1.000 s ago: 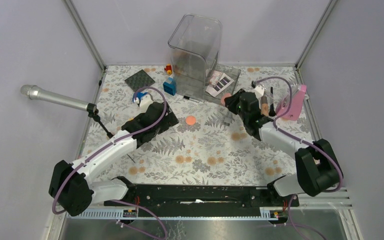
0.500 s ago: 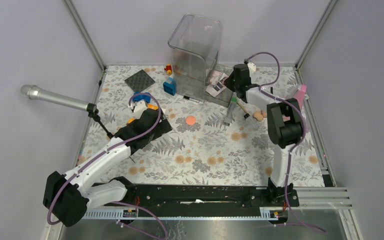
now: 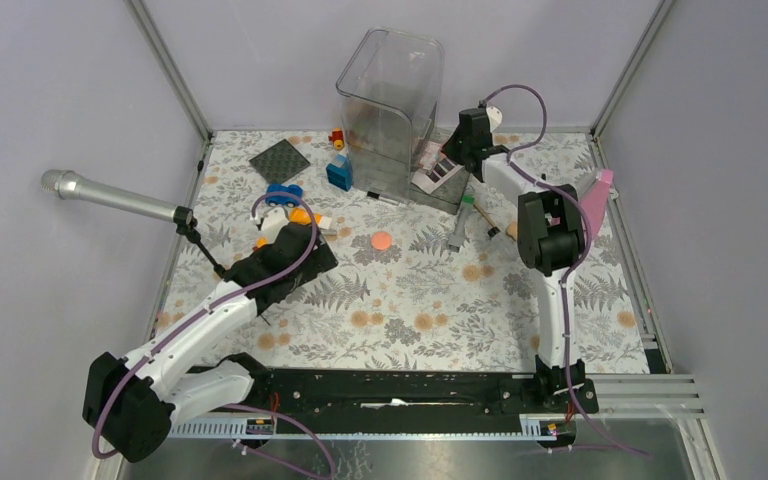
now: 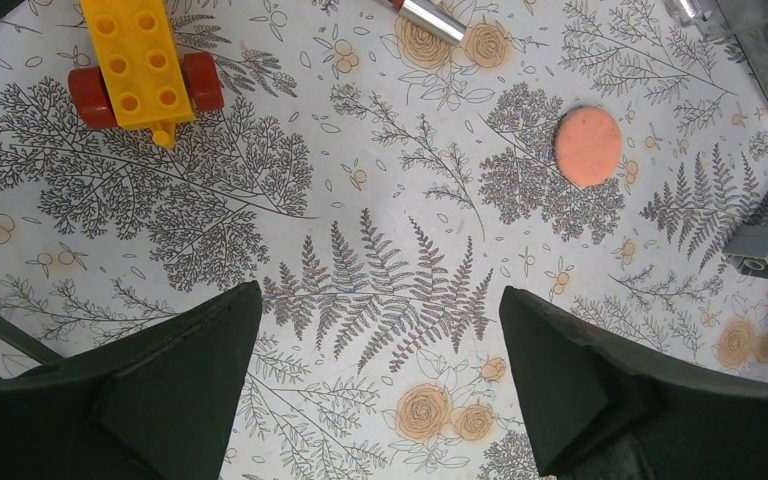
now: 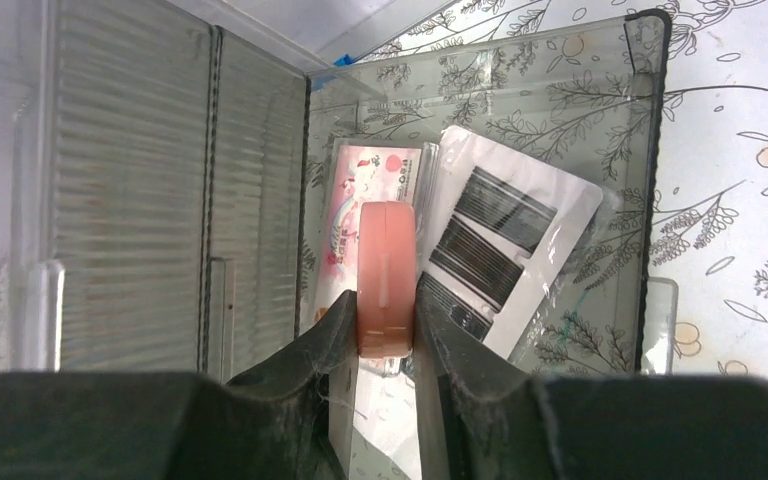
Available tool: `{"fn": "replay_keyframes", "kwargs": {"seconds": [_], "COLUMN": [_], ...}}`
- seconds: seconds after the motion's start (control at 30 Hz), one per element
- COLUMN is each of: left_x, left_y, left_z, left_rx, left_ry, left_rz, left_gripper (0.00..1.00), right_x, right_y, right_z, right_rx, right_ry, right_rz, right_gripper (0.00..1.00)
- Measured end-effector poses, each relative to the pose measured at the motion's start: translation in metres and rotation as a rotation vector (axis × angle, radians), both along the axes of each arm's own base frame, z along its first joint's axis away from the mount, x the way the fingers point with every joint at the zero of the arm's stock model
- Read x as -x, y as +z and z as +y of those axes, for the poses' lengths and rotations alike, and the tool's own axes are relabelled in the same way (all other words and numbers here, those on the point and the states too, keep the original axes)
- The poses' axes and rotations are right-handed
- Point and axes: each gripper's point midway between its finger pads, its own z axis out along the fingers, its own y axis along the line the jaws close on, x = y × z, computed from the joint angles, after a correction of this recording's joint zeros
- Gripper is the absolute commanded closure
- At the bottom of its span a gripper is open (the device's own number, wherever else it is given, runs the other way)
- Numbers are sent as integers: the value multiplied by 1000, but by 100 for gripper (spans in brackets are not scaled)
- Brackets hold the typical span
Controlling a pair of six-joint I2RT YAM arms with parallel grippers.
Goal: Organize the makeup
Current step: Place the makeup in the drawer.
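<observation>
A floral-patterned worktop (image 3: pixel 410 300) is seen from above, with two robot arms reaching across it from the near edge.

The right arm stretches to the far side. The right tool (image 5: pixel 387 322) is closed on a held coral-pink disc (image 5: pixel 387 262), pinching it on edge between its two dark fingers (image 5: pixel 340 330). The disc sits above a shallow clear tray (image 5: pixel 560 110), beside a tall clear container (image 3: pixel 390 90) with ribbed walls. Whether the disc touches anything below it cannot be told. In the tray lie a clear pink-shade palette (image 5: pixel 375 190) and, partly overlapping it, a white palette (image 5: pixel 520 235) with dark stripes, lying at an angle.

The left arm is over the left middle of the worktop. The left tool (image 4: pixel 380 385) is wide open and holds nothing, its two black fingers (image 4: pixel 170 385) spread above bare fern print. A second coral-pink disc (image 4: pixel 588 146) lies flat on the worktop ahead of it and to its right, well apart from the fingers. A yellow toy block car (image 4: pixel 142 62) with red wheels sits ahead to its left.

A grey tube with green cap (image 3: pixel 458 228) lies near the tray, on its near side. A silver microphone (image 3: pixel 110 198) on a stand reaches in over the left edge.
</observation>
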Motion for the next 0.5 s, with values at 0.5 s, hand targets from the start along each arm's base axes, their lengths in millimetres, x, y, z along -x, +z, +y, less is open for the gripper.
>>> {"fn": "replay_keyframes", "kwargs": {"seconds": [0.5], "left_x": [3], "left_y": [0], "left_z": [6], "left_rx": [1], "left_ry": [12], "left_rz": [-6], "left_gripper": [1], "right_x": [-2], "right_y": [-48], "right_z": [-9], "right_rx": [64], "right_ry": [-26], "right_rz": [117], "right_gripper": [41]}}
